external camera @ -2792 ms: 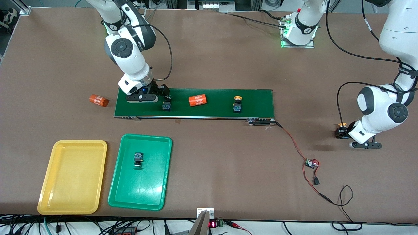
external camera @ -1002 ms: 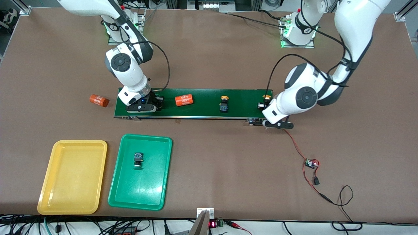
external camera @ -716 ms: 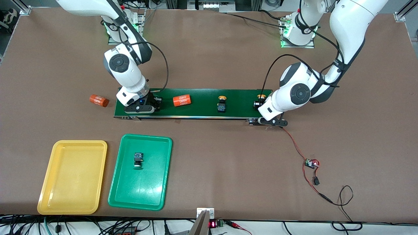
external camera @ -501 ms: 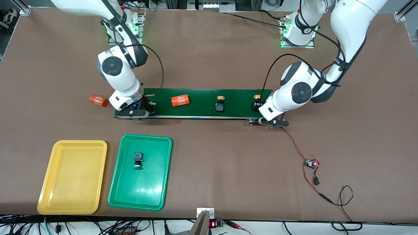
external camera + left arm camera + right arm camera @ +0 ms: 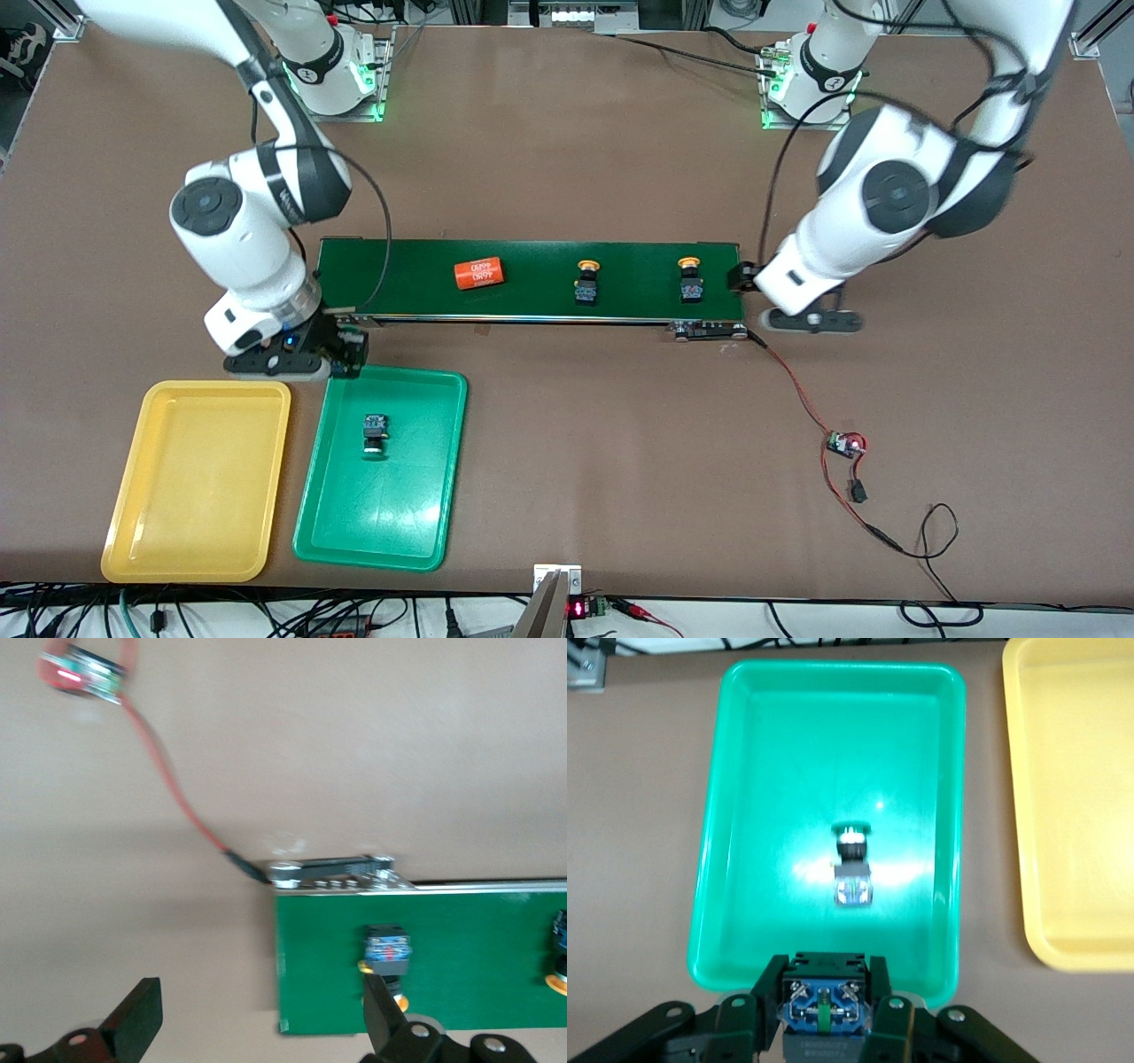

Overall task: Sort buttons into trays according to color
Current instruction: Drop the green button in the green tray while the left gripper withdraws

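Right now my right hand (image 5: 341, 350) grips a button (image 5: 826, 1010) by its rigid, light body over the green tray's (image 5: 447, 496) corner; I'd keep hold there. Left hand (image 5: 802, 310) hangs open off the belt (image 5: 532, 306) end, two yellow-capped buttons (image 5: 586, 283) on it.

green tray (image 5: 443, 461): bright green
yellow tray (image 5: 159, 532): plain yellow
button in green tray (image 5: 374, 435): black-and-blue body, green cap
held button (image 5: 826, 1003): blue and black body
two buttons on belt (image 5: 586, 283) (image 5: 690, 278): yellow-orange caps, black-and-blue bodies
conveyor belt (image 5: 399, 283): dark green
cylinder (image 5: 478, 274): orange, white numerals
table (image 5: 620, 461): brown
wire (image 5: 797, 390): red
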Robot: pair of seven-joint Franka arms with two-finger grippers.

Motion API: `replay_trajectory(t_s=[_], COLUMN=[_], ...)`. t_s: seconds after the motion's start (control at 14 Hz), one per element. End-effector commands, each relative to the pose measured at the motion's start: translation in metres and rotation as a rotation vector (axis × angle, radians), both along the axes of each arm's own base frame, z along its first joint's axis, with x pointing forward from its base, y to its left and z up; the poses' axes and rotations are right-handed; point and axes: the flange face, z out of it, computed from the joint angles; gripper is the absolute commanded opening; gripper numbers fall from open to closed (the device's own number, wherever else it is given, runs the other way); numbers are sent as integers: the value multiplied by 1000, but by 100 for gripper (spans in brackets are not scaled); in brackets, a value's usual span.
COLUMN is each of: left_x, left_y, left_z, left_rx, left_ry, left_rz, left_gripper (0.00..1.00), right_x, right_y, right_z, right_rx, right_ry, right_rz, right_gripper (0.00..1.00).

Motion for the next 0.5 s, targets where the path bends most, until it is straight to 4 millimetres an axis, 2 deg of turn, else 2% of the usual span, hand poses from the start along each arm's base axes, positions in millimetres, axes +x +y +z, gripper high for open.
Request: replay_trajectory(t_s=[0.0,0.14,0.29,0.43], left_x=[-4,-12,-21,-18], left_y=[26,53,76,108], left_z=[41,66,88,113], left_rx=[33,67,50,30], left_ry=[-44,-21,9,33], left_rz=[-50,-53,-59,-113], left_gripper=[100,100,100,100], right_x=[43,58,64,66], right_y=[10,18,24,32], right_z=[-42,-65,-87,-106], right_rx=[10,26,34,49], right_ry=[2,-17,-67,-113], right_rz=[12,22,32,37], right_gripper=[18,19,19,20])
